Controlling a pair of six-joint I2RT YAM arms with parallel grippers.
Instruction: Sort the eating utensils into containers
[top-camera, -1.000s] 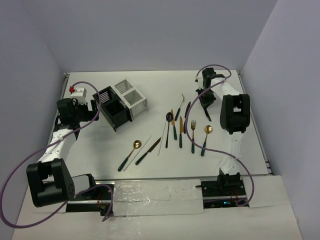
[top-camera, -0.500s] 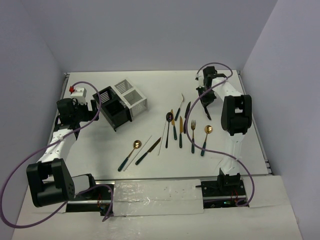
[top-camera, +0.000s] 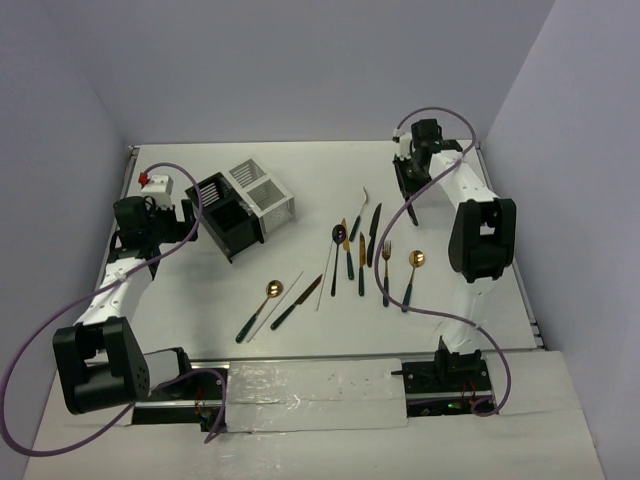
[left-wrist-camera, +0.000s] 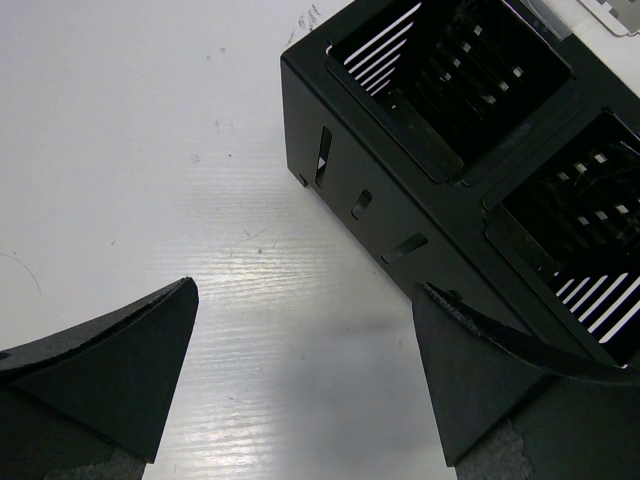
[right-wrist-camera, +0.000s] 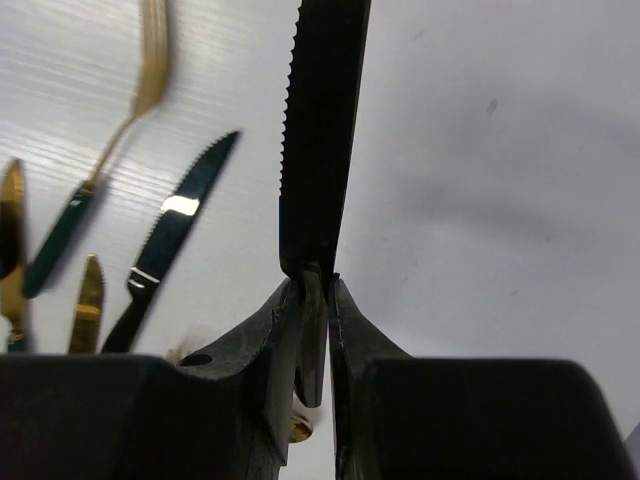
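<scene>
My right gripper (top-camera: 406, 188) is at the back right, shut on the handle of a black serrated knife (right-wrist-camera: 320, 130) that points away from the jaws (right-wrist-camera: 315, 290), above the table. Several utensils lie mid-table: a gold fork (top-camera: 360, 208), a black knife (top-camera: 373, 233), a black spoon (top-camera: 337, 245), a fork (top-camera: 385, 270), gold spoons (top-camera: 411, 275), and pale chopsticks (top-camera: 276, 305). The black caddy (top-camera: 228, 218) and white caddy (top-camera: 262, 190) stand joined at the left. My left gripper (top-camera: 186, 222) is open and empty just left of the black caddy (left-wrist-camera: 400, 210).
In the right wrist view a gold fork (right-wrist-camera: 140, 90), a second black knife (right-wrist-camera: 175, 230) and a gold knife (right-wrist-camera: 88, 310) lie to the left below the held knife. The small white and red thing at the back left is the camera and its mount on my left wrist.
My right gripper has lifted the black knife off the table and moved toward the back wall. The left arm and the caddies have not moved.
</scene>
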